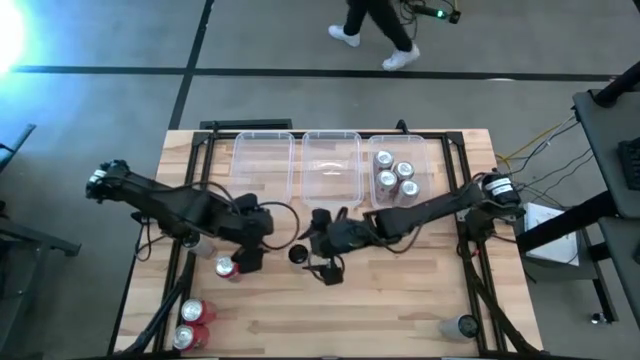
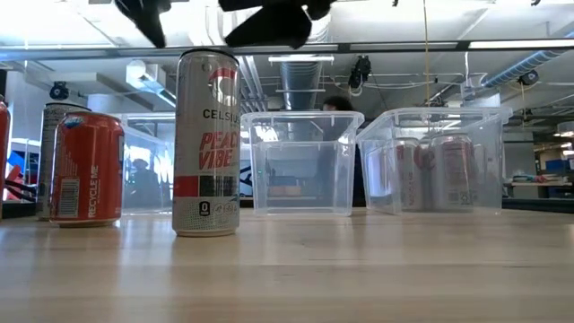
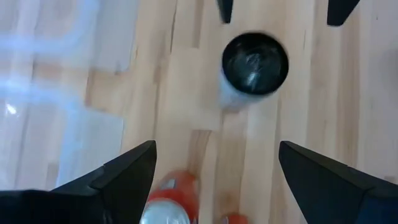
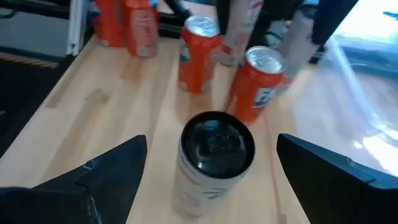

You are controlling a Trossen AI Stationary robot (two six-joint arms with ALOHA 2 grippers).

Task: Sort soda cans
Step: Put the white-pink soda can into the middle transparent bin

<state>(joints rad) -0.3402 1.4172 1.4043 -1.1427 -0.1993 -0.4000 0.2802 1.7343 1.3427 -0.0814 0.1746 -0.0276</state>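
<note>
Hovering over the middle of the wooden bench (image 1: 400,300), right hand (image 1: 318,262) spread wide, fingers (image 4: 93,180) well apart on either side of a black-topped silver can (image 4: 214,162) standing upright just ahead of and between them, not touching. Reaching in from the opposite side, left hand (image 1: 250,252) likewise spread, fingers (image 3: 118,174) apart, the same black-topped can (image 3: 254,65) a little beyond the fingertips, an orange-red can (image 3: 168,199) directly beneath the hand and near its left finger. Standing beyond the black-topped can from the right hand: two more orange-red cans (image 4: 198,53), upright, near each other, with further red cans (image 4: 127,25) well past them toward the bench edge. Sitting behind the right hand along the far bench edge: three clear bins side by side (image 1: 330,165), the one nearest the right arm holding four silver-topped cans (image 1: 393,175), the middle bin (image 2: 300,161) with no cans seen inside. Standing alone well off toward the near corner on the right arm's side: one silver can (image 1: 466,325). Walking on the floor past the bench: a person (image 1: 375,35).
</note>
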